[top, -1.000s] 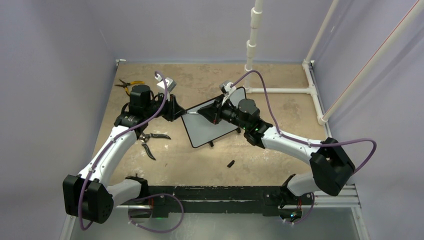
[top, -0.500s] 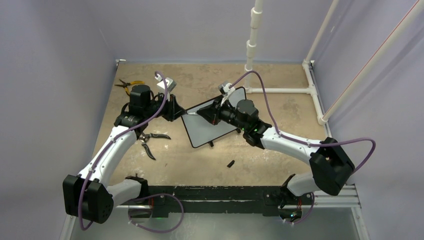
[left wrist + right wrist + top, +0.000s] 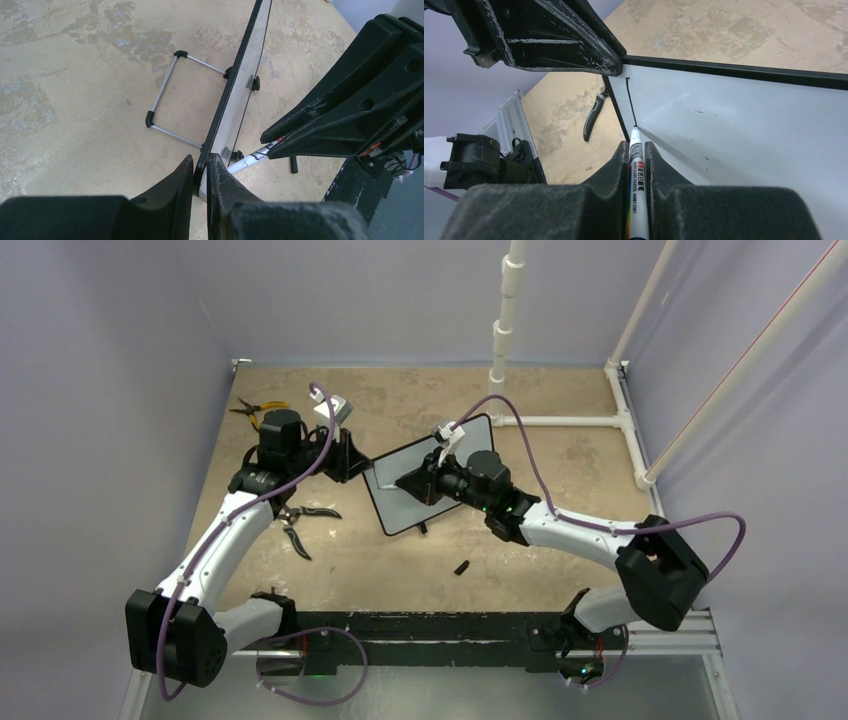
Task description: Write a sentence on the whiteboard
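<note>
The whiteboard (image 3: 400, 502) stands tilted mid-table, white with a thin black frame. My left gripper (image 3: 352, 462) is shut on its left edge; the left wrist view shows the frame (image 3: 235, 85) pinched between my fingers (image 3: 172, 192). My right gripper (image 3: 408, 482) is shut on a white marker (image 3: 636, 170), its tip touching the board (image 3: 744, 130) near the left edge. Of the sentence, only one black vertical stroke (image 3: 630, 102) shows, ending at the tip. The marker also shows in the left wrist view (image 3: 250, 158).
Pliers with dark handles (image 3: 300, 525) lie left of the board, and yellow-handled pliers (image 3: 258, 410) at the far left corner. A small black cap (image 3: 462, 567) lies in front of the board. White pipes (image 3: 570, 421) run along the back right. The board's wire stand (image 3: 167, 95) rests behind it.
My right gripper has moved down and toward the near side across the board with the marker on it. The left arm and board have not moved.
</note>
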